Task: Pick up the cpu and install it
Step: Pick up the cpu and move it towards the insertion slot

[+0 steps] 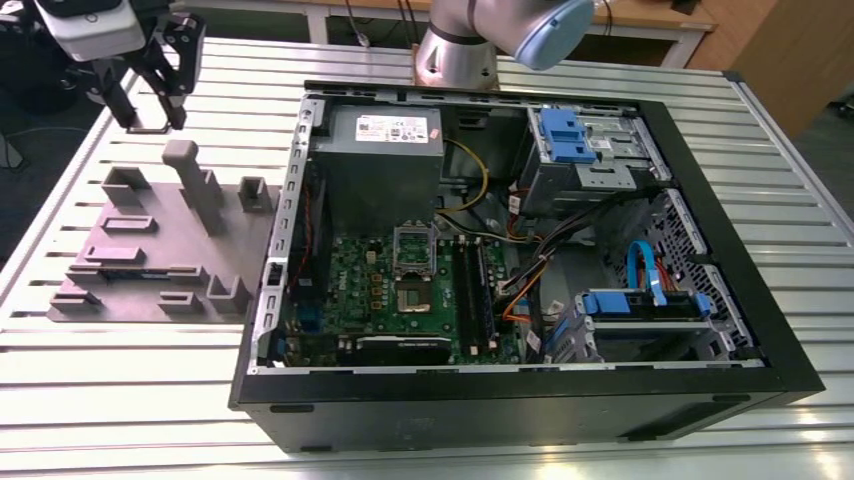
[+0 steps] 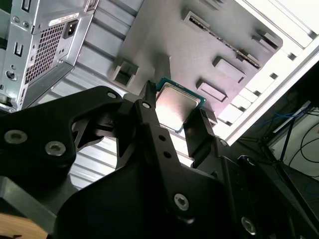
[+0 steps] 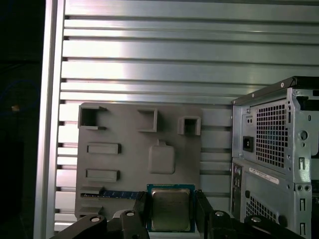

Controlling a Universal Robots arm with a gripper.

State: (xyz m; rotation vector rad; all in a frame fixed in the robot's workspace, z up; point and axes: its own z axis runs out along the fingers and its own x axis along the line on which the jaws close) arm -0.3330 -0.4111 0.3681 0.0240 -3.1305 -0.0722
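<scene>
The cpu (image 3: 171, 209) is clamped by opposite edges between the closed fingers of the gripper (image 1: 147, 112), above the grey fixture plate (image 1: 140, 250); a level, edge-only hold is judged essential.

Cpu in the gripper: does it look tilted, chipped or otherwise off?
Nothing stands out. The cpu sits square in the gripper, its metal top showing no damage, above the grey fixture plate.
</scene>
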